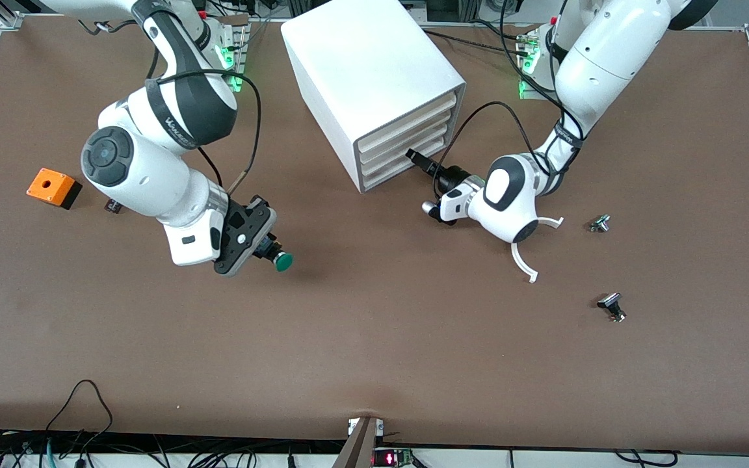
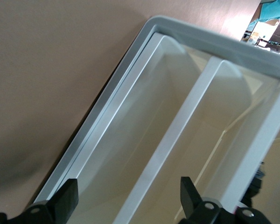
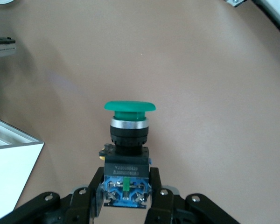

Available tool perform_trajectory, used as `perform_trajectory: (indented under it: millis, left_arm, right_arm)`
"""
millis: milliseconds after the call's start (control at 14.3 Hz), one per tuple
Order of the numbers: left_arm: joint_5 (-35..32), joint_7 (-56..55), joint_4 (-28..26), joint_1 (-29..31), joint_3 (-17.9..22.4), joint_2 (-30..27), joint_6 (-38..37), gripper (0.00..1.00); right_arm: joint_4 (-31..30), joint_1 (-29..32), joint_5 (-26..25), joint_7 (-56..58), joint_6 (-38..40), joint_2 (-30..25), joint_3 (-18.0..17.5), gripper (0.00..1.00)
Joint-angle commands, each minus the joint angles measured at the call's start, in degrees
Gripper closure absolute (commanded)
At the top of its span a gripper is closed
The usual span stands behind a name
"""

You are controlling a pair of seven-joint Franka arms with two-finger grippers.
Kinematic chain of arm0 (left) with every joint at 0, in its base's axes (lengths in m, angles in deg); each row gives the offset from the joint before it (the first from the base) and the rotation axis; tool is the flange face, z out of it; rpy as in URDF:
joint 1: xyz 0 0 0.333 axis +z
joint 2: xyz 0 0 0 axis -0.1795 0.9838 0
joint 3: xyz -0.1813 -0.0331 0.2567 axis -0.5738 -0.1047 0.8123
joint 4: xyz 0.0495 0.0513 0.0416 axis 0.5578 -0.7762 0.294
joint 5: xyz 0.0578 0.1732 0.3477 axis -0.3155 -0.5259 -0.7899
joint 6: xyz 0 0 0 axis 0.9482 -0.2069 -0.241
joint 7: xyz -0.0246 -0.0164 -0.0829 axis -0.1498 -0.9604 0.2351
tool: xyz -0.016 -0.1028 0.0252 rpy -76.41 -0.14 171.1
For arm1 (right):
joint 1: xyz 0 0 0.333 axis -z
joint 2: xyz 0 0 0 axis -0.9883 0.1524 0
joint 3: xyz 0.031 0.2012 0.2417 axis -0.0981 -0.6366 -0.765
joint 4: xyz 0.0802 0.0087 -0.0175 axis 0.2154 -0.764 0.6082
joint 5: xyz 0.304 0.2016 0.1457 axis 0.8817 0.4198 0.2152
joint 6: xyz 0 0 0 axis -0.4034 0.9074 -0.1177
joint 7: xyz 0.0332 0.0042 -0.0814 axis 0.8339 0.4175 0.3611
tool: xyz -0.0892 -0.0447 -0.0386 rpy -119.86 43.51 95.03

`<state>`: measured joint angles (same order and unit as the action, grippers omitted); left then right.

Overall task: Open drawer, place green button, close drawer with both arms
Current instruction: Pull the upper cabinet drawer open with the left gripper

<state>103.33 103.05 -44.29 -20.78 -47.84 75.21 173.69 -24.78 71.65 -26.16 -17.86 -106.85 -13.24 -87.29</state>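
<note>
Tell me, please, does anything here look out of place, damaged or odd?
Nothing stands out. The cabinet stands upright with all four drawers shut. The right gripper is shut on the green button. The left gripper is open at the drawer fronts. The orange box and two small metal parts lie loose on the table.

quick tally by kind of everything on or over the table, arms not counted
cabinet: 1, all four drawers closed
green-capped button: 1, held in the right gripper
black-capped buttons: 2, one nearer the front camera than the other
orange box: 1
small dark part beside the orange box: 1
white curved part: 1
total: 7
</note>
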Motion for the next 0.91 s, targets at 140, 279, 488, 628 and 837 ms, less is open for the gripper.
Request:
perform_trajectory:
  millis: [140,279,488,628,837]
  left_arm:
    - [3.6,2.0,-3.2,-0.5,-1.3,-1.1,1.2,0.07]
    - [3.9,1.9,-3.7,-0.5,-2.2,-1.1,1.3,0.3]
    - [3.9,1.8,-3.8,-0.4,-2.3,-1.1,1.2,0.88]
    - [3.8,1.4,-3.7,0.1,-2.3,-1.0,1.0,1.0]
    - [3.4,1.1,-3.2,2.6,-1.2,-1.2,0.9,1.0]
  right_arm:
    - [2.4,-1.2,-0.9,-0.3,1.1,2.1,-0.1,0.92]
    - [2.5,-2.2,-0.9,-0.2,1.1,2.8,-0.1,0.92]
    - [2.5,-4.2,-1.2,-0.3,1.2,3.6,-0.1,0.92]
    - [2.5,-5.5,-3.3,-0.3,1.2,3.6,-0.1,0.92]
    - [2.6,-7.0,-4.0,-0.4,1.2,3.7,-0.2,0.92]
